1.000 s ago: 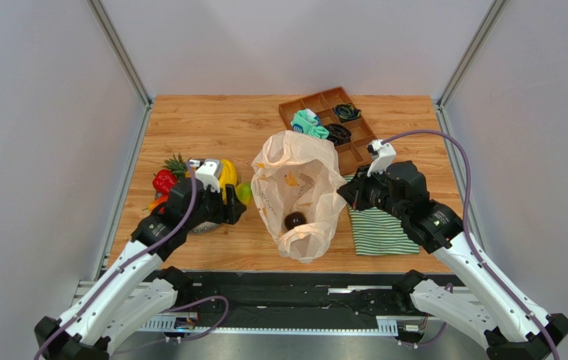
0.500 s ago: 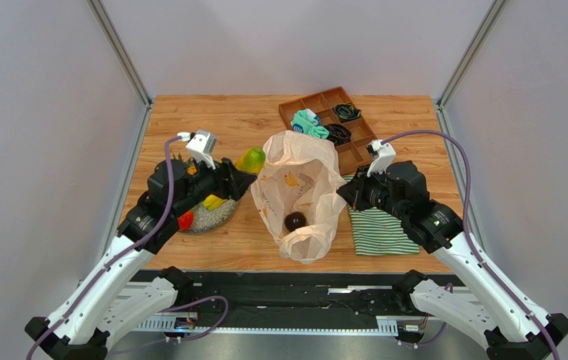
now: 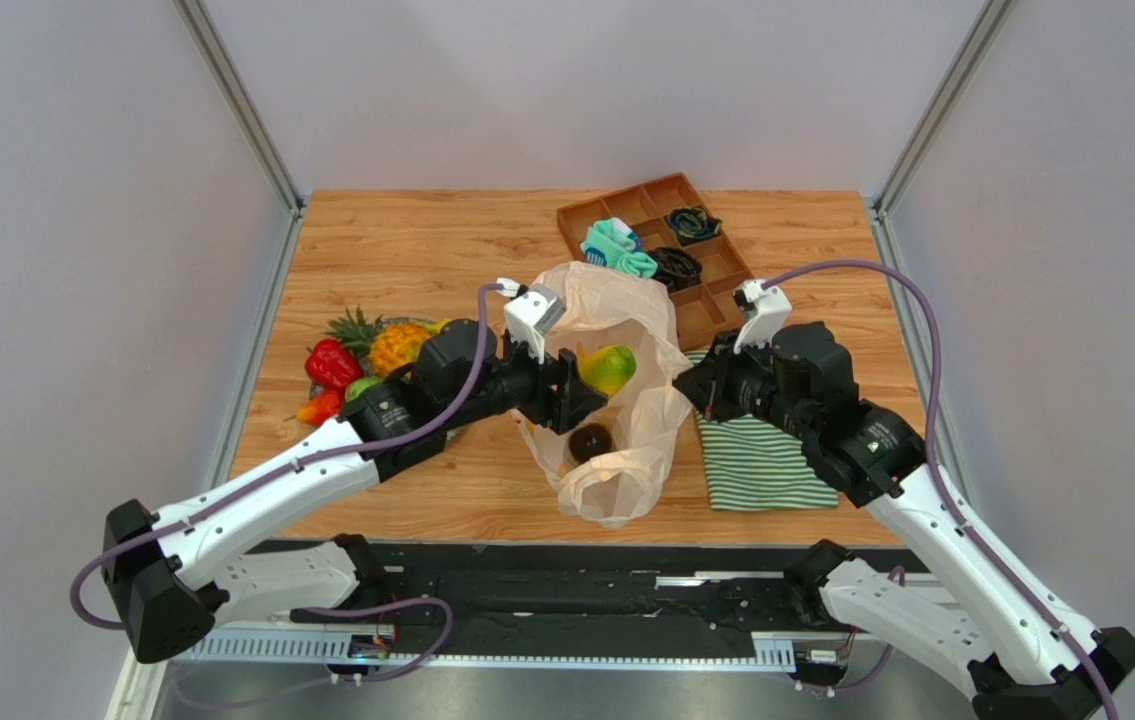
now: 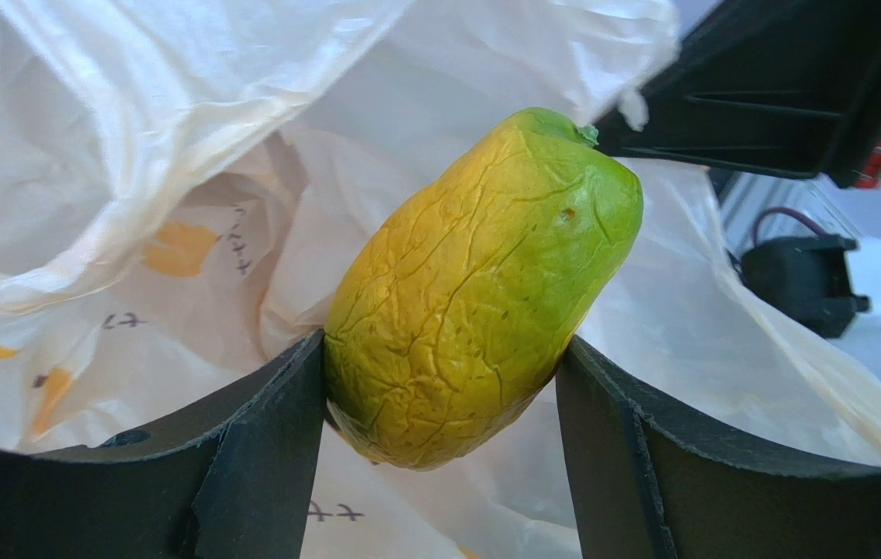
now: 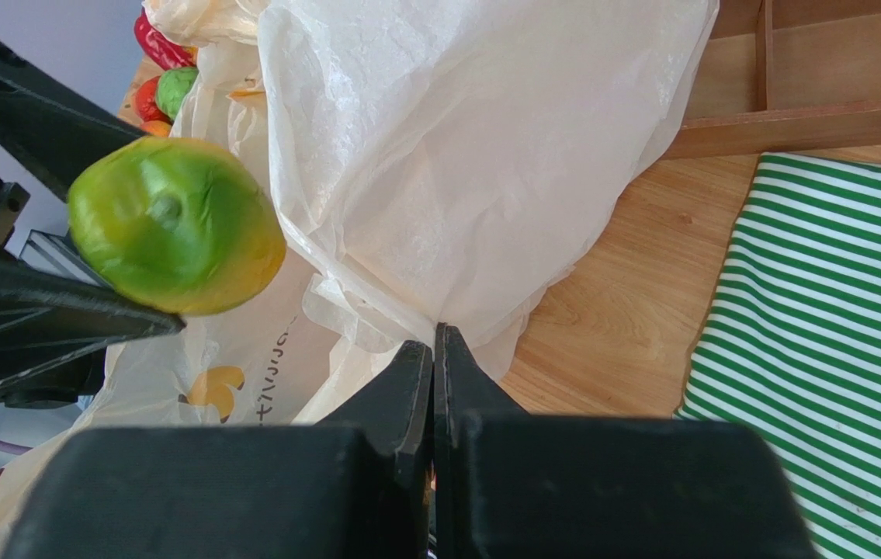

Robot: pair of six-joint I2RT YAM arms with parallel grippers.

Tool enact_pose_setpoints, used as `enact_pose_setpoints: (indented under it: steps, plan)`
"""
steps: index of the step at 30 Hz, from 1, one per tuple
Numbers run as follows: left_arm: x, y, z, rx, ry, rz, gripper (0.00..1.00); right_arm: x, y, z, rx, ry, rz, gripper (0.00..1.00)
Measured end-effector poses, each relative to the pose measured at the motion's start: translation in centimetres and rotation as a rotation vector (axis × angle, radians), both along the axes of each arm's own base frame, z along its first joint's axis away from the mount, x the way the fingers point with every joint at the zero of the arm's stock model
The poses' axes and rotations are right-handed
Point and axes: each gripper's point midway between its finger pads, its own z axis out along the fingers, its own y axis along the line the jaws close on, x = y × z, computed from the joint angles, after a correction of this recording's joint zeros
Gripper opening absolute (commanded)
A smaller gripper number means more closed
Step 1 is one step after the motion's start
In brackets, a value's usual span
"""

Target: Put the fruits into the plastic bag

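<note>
My left fingers (image 4: 258, 454) are clamped on either flank of a yellow-green wrinkled toy fruit (image 4: 474, 291). It is egg-shaped with a leathery, cracked skin, and I grip it across its lower half so the green tip juts forward clear of the grip. I have it poised at the open mouth of the crinkly translucent cream plastic bag (image 3: 611, 480), whose thin film carries small yellow prints; a release from here should, I judge, drop it inside. My right fingers (image 5: 404, 384) are shut tight on a fold of the bag's right-hand edge, which I read as holding the mouth open and stopping the light film from sliding. A dark round fruit (image 3: 588, 441) lies inside the bag, towards its near end. Left of the bag, well apart from it, an orange pineapple (image 3: 396, 345) with a spiky green crown, a glossy red fruit (image 3: 330, 363) and others wait in a cluster on a grey speckled plate. A green-and-white striped cloth (image 3: 754, 458) lies flat just right of the bag.
</note>
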Motion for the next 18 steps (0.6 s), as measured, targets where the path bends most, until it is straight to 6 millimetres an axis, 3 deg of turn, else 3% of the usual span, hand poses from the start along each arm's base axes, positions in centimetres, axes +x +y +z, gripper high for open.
enact_pose_setpoints:
  steps: [4, 9, 18]
  plan:
    - [0.9, 0.5, -1.1, 0.034, 0.017, 0.059, 0.59, -0.1, -0.1, 0.2, 0.003, -0.005, -0.001, 0.00]
    - [1.4, -0.3, -3.4, 0.074, 0.082, 0.069, 0.62, -0.1, -0.1, 0.0, 0.003, -0.002, 0.000, 0.00]
    - [1.8, -1.1, -5.7, 0.091, 0.167, 0.094, 0.85, -0.2, -0.1, 0.2, 0.006, -0.006, -0.002, 0.00]
